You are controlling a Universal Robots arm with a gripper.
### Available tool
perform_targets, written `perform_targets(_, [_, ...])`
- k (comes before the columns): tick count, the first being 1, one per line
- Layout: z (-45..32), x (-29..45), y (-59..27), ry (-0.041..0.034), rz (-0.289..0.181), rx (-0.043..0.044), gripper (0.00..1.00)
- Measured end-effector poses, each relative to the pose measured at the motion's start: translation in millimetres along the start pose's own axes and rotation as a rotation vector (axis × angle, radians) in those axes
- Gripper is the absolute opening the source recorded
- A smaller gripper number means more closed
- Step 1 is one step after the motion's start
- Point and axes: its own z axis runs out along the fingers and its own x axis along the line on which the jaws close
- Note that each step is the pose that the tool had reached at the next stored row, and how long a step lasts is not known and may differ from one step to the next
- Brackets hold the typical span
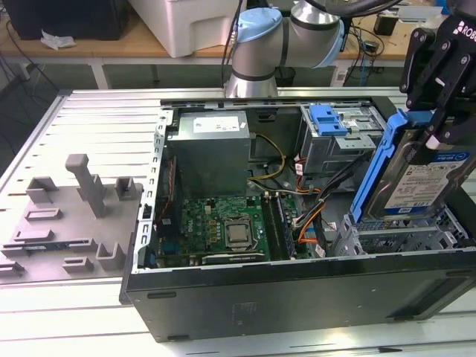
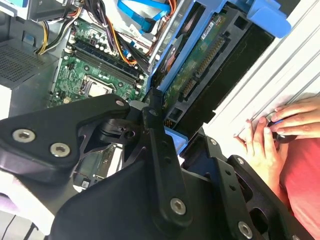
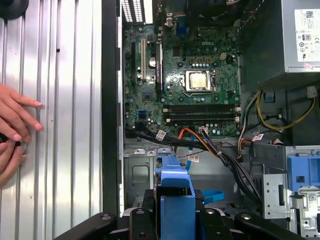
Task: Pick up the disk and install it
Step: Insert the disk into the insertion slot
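the disk [image 1: 425,186], tilted on edge in its blue frame, is over the drive cage [image 1: 394,238] at the case's [image 1: 297,297] end on the exterior view's right. the gripper [image 1: 435,126] is clamped on its top edge.

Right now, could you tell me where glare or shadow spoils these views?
In the exterior view glare washes out the ribbed table at the left and front, and the disk in the gripper is partly in shadow; in the first wrist view bright streaks run along the ribbed table; in the second wrist view that table is washed out near a person's hand.
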Motion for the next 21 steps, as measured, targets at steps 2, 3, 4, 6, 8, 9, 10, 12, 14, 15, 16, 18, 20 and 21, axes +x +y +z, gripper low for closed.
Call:
perform_targets(2, [0.0, 0.0, -0.1, 0.0001, -0.006, 0.0001, 0.37])
perform_targets(3, [0.0, 0.0, -0.2, 0.0005, -0.009, 0.0001, 0.37])
perform_targets(4, [0.0, 0.0, -0.2, 0.0006, -0.010, 0.0001, 0.37])
perform_targets(6, [0.2, 0.0, -0.2, 0.0004, -0.011, 0.0001, 0.37])
perform_targets(8, [0.2, 0.0, -0.2, 0.0004, -0.011, 0.0001, 0.37])
perform_targets(9, [0.2, 0.0, -0.2, 0.0004, -0.011, 0.0001, 0.37])
perform_targets(10, [0.2, 0.0, -0.2, 0.0003, -0.011, 0.0001, 0.37])
perform_targets(12, [0.2, 0.0, -0.3, 0.0004, -0.011, 0.0001, 0.37])
perform_targets(14, [0.3, 0.0, -1.4, 0.0001, -0.011, 0.0001, 0.37])
perform_targets(15, [0.1, 0.0, -2.4, 0.0002, -0.007, 0.0001, 0.37])
perform_targets(16, [0.2, 0.0, -2.7, -0.0002, -0.002, 0.0000, 0.37])
perform_targets(18, [0.4, 0.0, -2.8, -0.0009, 0.008, -0.0001, 0.37])
perform_targets(20, [0.6, 0.0, -2.8, -0.0018, 0.023, -0.0002, 0.37])
perform_targets(21, [0.7, 0.0, -2.8, -0.0023, 0.032, -0.0003, 0.37])
